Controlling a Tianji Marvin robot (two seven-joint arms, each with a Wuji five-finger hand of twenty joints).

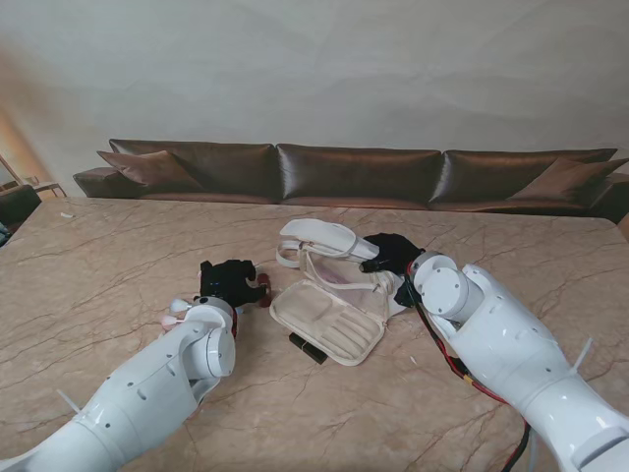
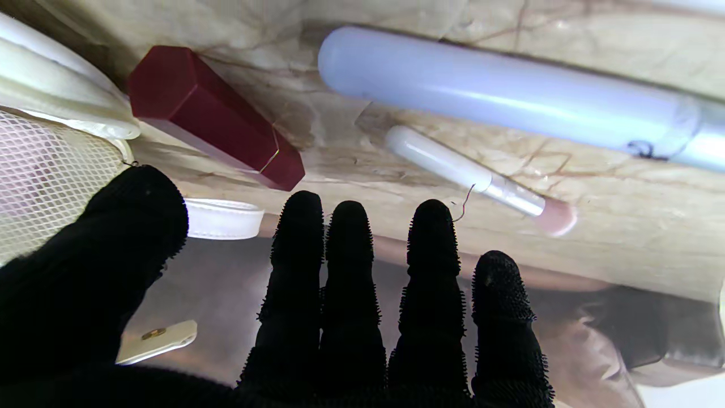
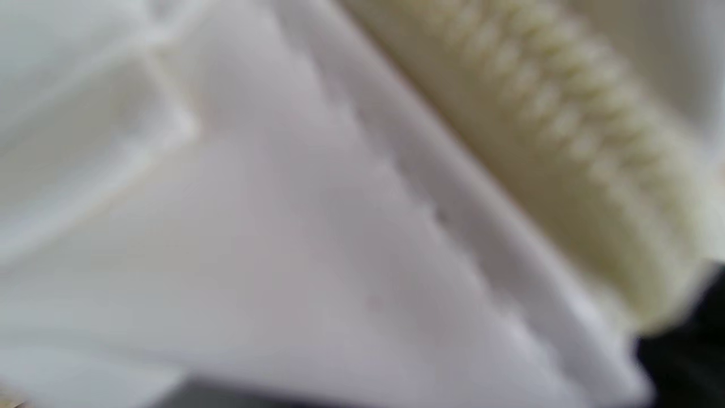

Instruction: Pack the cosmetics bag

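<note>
- The cosmetics bag [image 1: 329, 300] lies open at the centre of the stand frame on the marble tabletop [image 1: 118, 256], cream inner panel toward the lower edge, mesh pocket behind it.
- Left robot hand [image 1: 230, 283] sits just left of the bag in the stand frame, black-gloved; the left wrist frame shows its fingers [image 2: 433, 266] stretched out and slightly apart, closed on nothing.
- Beyond those fingertips in the left wrist frame: a dark red lipstick case [image 2: 212, 116] at upper left, a pale lilac tube [image 2: 498, 93] across the top, and a slim white-and-silver stick [image 2: 467, 178] with a pink tip at centre right, all lying on the marble.
- Right robot hand [image 1: 391, 253] is at the bag's right edge, right of centre in the stand frame, and it looks to be touching the rim, though whether it grips the fabric I cannot tell.
- The right wrist frame is a blur of white fabric and cream zipper teeth [image 3: 566, 141].
- A small dark tube [image 1: 308, 347] lies on the tabletop against the bag's lower edge in the stand frame.
</note>
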